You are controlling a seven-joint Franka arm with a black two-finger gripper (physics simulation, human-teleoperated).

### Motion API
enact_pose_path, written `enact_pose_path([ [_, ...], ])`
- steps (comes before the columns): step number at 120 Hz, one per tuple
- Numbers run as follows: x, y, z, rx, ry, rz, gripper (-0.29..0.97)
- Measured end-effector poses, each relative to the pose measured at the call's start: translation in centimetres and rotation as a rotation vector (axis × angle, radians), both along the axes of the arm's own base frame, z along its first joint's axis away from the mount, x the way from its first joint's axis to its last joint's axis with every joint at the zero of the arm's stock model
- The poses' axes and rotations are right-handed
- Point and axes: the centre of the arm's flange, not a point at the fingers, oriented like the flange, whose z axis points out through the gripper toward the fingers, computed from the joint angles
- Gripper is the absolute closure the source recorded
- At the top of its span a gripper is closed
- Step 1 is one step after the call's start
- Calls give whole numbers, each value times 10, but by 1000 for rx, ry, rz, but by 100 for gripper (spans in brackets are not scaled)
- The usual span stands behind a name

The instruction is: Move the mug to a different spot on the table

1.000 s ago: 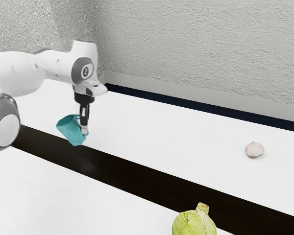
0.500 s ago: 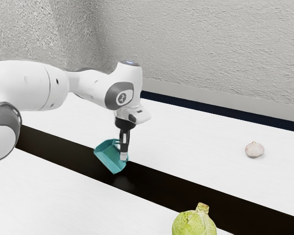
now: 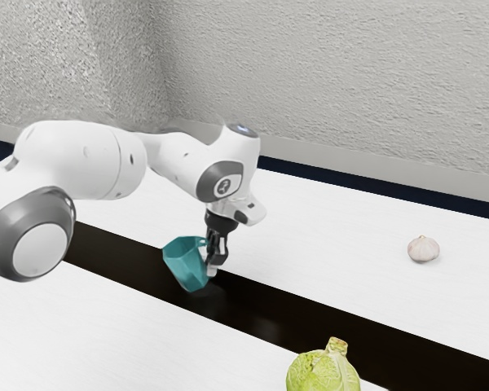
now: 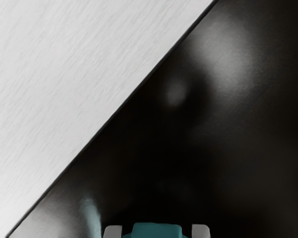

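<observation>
Fingers (image 3: 212, 267), black and pointing down, are at the handle of a teal mug (image 3: 187, 262), with the handle between them. Mug hangs tilted, its base at the black strip (image 3: 310, 322) running across the white table (image 3: 326, 236); contact unclear. Well apart toward the exterior view's right: a garlic (image 3: 423, 248) and, nearer the camera, a cabbage (image 3: 323, 371).

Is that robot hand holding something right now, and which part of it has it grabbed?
Yes: the gripper holds the teal mug by its handle; the mug is tilted.
</observation>
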Motion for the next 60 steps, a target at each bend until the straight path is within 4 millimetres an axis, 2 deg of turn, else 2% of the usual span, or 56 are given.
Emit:
enact_pose_path([
  [9, 2, 0, -1, 10, -7, 19, 70],
  [22, 3, 2, -3, 22, -7, 47, 45],
  [32, 3, 3, -3, 27, -9, 65, 30],
  [51, 5, 1, 3, 30, -21, 89, 14],
  [60, 7, -8, 8, 29, -34, 86, 10],
])
